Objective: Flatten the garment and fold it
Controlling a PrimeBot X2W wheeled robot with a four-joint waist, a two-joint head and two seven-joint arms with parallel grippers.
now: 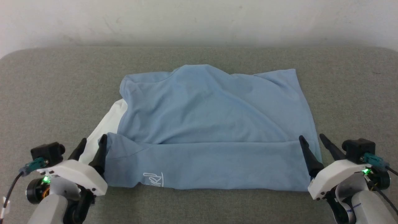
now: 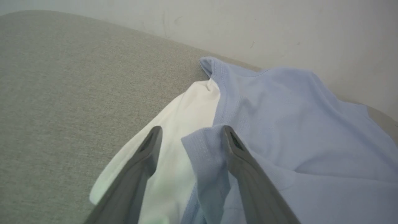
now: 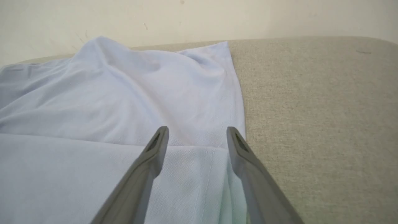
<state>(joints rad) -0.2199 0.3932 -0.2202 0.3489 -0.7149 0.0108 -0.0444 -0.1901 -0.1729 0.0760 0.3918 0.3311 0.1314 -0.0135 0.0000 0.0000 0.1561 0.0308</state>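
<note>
A: Where was the garment?
B: Spread mid grey pad. Its near edge was turned over into a folded strip along the front. The white band stuck out on the left. Ridges crossed the far half, so it wasn't flat.
A: Grippers?
B: The left gripper sat at the strip's left end and the right gripper at its right end. Both were spread wide, nothing pinched. In the left wrist view the blue corner lay between the fingers, leaning on one. In the right wrist view the hemmed corner lay between that gripper's fingers too.
A: Step?
B: It looked like taking both corners for the next fold. To do it well, each gripper needed to close on both layers at matching spots, then lift level and carry away from the robot together. The left one had to miss the white band, or the fold would drag skewed. The far ridges wanted smoothing too.
</note>
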